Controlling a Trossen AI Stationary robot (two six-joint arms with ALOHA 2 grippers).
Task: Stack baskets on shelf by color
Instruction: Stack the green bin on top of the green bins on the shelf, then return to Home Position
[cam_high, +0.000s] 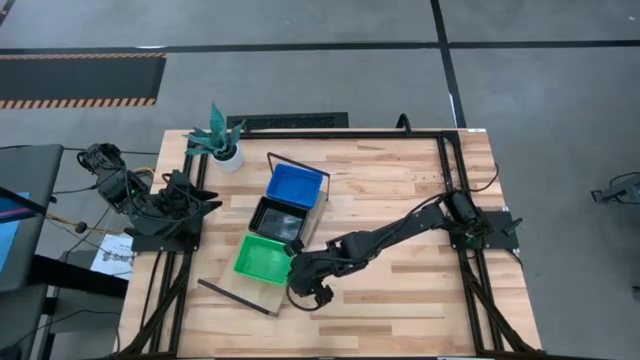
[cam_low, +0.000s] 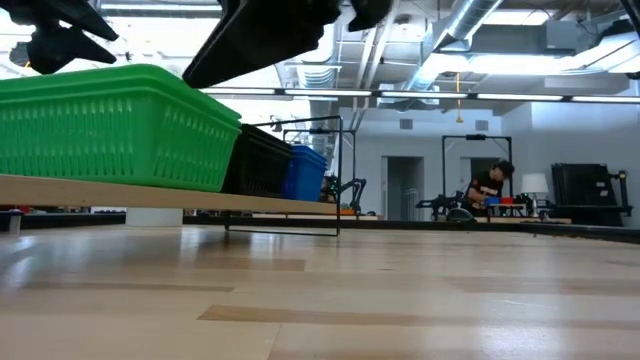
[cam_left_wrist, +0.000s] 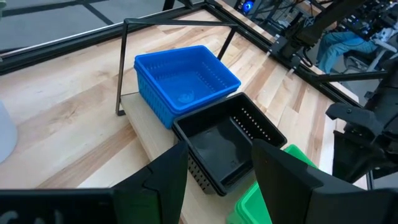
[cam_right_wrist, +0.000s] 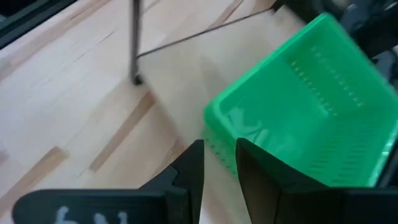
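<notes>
The light-wood shelf (cam_high: 264, 293) lies slantwise on the table and carries a blue basket (cam_high: 295, 186), a black basket (cam_high: 280, 219) and a green basket (cam_high: 263, 258) in a row. Whether more baskets are nested inside them I cannot tell. My right gripper (cam_high: 305, 282) hovers by the green basket's near corner (cam_right_wrist: 217, 121), its fingers a narrow gap apart. In the low view it hangs above the green basket (cam_low: 110, 125). I cannot tell whether it touches the basket. My left gripper (cam_left_wrist: 217, 155) waits open at the table's left edge, facing the black basket (cam_left_wrist: 227, 146).
A potted plant (cam_high: 222, 140) stands near the far-left corner, and a black strip (cam_high: 295, 121) lies along the far edge. Bare slatted tabletop (cam_high: 400, 300) spreads right of and in front of the shelf. A person (cam_low: 490, 185) sits far back in the room.
</notes>
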